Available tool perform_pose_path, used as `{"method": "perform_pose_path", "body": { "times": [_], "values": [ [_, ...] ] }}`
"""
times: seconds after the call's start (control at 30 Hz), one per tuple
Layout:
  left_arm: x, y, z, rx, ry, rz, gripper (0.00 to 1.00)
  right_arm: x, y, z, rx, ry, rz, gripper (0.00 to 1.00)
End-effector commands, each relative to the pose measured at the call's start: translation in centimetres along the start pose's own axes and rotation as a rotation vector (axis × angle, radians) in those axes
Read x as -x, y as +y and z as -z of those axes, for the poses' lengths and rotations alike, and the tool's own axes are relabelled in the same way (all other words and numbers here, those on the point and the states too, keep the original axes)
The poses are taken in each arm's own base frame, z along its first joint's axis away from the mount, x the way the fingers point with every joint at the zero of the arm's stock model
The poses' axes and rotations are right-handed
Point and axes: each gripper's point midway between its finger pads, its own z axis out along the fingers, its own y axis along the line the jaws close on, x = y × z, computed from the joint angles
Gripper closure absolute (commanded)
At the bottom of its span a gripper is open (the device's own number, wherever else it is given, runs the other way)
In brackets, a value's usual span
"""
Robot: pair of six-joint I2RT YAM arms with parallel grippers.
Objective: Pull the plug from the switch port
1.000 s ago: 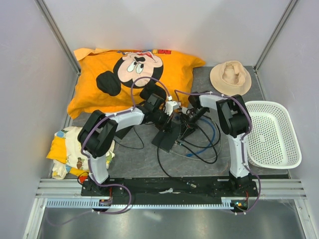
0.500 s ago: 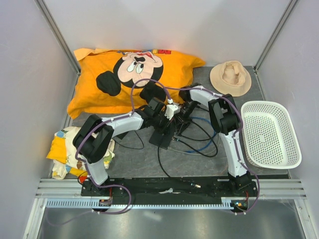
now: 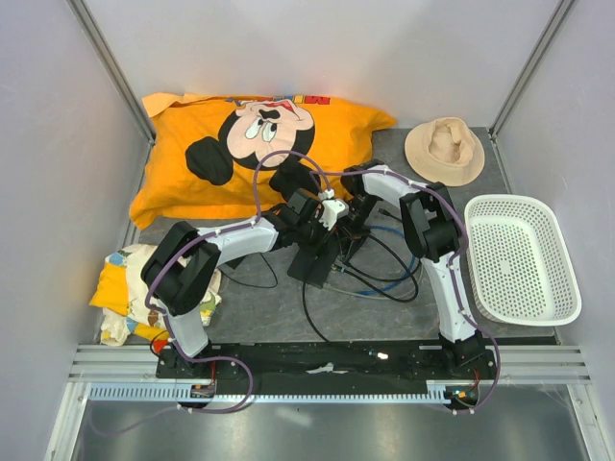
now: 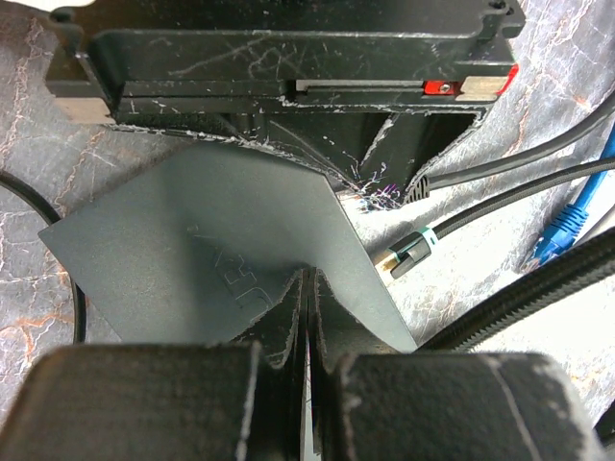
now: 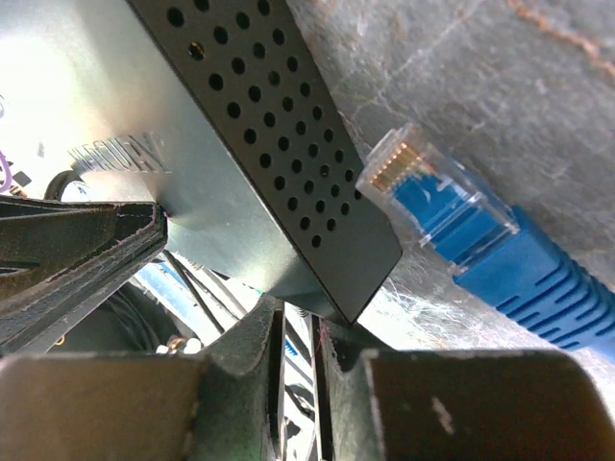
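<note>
The switch (image 3: 324, 261) is a flat black box mid-table; it fills the left wrist view (image 4: 211, 250), and its vented side shows in the right wrist view (image 5: 279, 125). My left gripper (image 3: 322, 221) is shut, its tips (image 4: 309, 274) resting on the switch's top face. My right gripper (image 3: 352, 217) is almost shut at the switch's corner (image 5: 298, 312), seemingly pinching its edge. A black cable's plug (image 4: 408, 252) with gold contacts lies free beside the switch's edge. A blue plug (image 5: 432, 206) lies loose on the mat. The sockets are hidden.
Black cables (image 3: 389, 279) and a blue cable (image 3: 380, 288) loop right of the switch. An orange pillow (image 3: 240, 144) lies at the back, a tan hat (image 3: 444, 149) back right, a white basket (image 3: 524, 259) right, folded cloth (image 3: 125, 288) left.
My right gripper has turned and moved a little beside the switch. The switch shifted slightly left.
</note>
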Motion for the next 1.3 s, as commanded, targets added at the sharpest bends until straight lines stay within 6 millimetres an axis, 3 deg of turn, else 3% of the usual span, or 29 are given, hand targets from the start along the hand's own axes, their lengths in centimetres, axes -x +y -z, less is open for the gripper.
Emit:
{"method": "perform_pose_path", "body": {
  "times": [0.0, 0.13, 0.27, 0.37, 0.67, 0.73, 0.77, 0.83, 0.87, 0.9, 0.93, 0.97, 1.0, 1.07, 1.1, 1.27],
  "values": [
    [-5.5, 1.0, -0.8, 0.056, 0.177, 0.035, 0.99, 3.9, -10.2, -1.3, -0.387, -0.105, 0.132, 1.00],
    [-5.2, 0.7, -0.8, 0.035, 0.168, 0.015, 0.98, 4.4, -8.4, 1.5, -0.375, -0.178, 0.165, 1.00],
    [-4.6, 0.7, -0.5, 0.030, 0.153, -0.007, 0.98, 4.6, -6.2, 6.2, -0.412, -0.270, 0.236, 1.00],
    [-4.6, 0.7, -0.3, 0.031, 0.148, -0.016, 0.99, 4.6, -5.7, 9.1, -0.474, -0.324, 0.270, 1.00],
    [-3.5, 0.9, 0.1, 0.023, 0.126, -0.039, 0.99, 4.7, -8.4, 15.1, -0.583, -0.476, 0.180, 1.00],
    [-3.1, 1.1, 0.2, 0.019, 0.117, -0.041, 0.98, 5.0, -8.2, 16.2, -0.585, -0.502, 0.186, 1.00],
    [-3.0, 1.2, 0.3, 0.019, 0.115, -0.039, 0.98, 5.1, -7.2, 16.1, -0.532, -0.517, 0.224, 1.00],
    [-3.0, 1.4, 0.4, 0.017, 0.111, -0.036, 0.98, 4.0, -6.0, 14.7, -0.451, -0.462, 0.304, 0.76],
    [-2.9, 1.6, 0.4, 0.019, 0.107, -0.035, 0.98, 3.4, -4.7, 14.3, -0.406, -0.465, 0.344, 0.60],
    [-2.9, 1.7, 0.6, 0.021, 0.105, -0.035, 0.98, 1.7, -5.0, 12.2, -0.381, -0.412, 0.357, 0.55],
    [-2.9, 1.6, 0.6, 0.014, 0.105, -0.034, 0.98, 0.9, -5.0, 11.6, -0.381, -0.403, 0.383, 0.52],
    [-2.9, 1.5, 0.7, 0.009, 0.102, -0.035, 0.98, 0.8, -4.3, 12.2, -0.410, -0.442, 0.453, 0.49],
    [-3.0, 1.6, 0.8, 0.003, 0.103, -0.033, 0.98, -1.1, -4.8, 10.4, -0.391, -0.405, 0.453, 0.48],
    [-2.9, 1.3, 1.1, -0.016, 0.096, -0.032, 0.98, -2.0, -4.5, 10.4, -0.410, -0.424, 0.503, 0.46],
    [-3.1, 1.3, 1.2, -0.021, 0.096, -0.028, 0.98, -3.1, -4.7, 9.3, -0.392, -0.398, 0.501, 0.46],
    [-4.0, 0.9, 2.3, -0.025, 0.095, -0.034, 0.98, -4.9, -4.3, 7.9, -0.376, -0.366, 0.546, 0.45]
  ]
}}
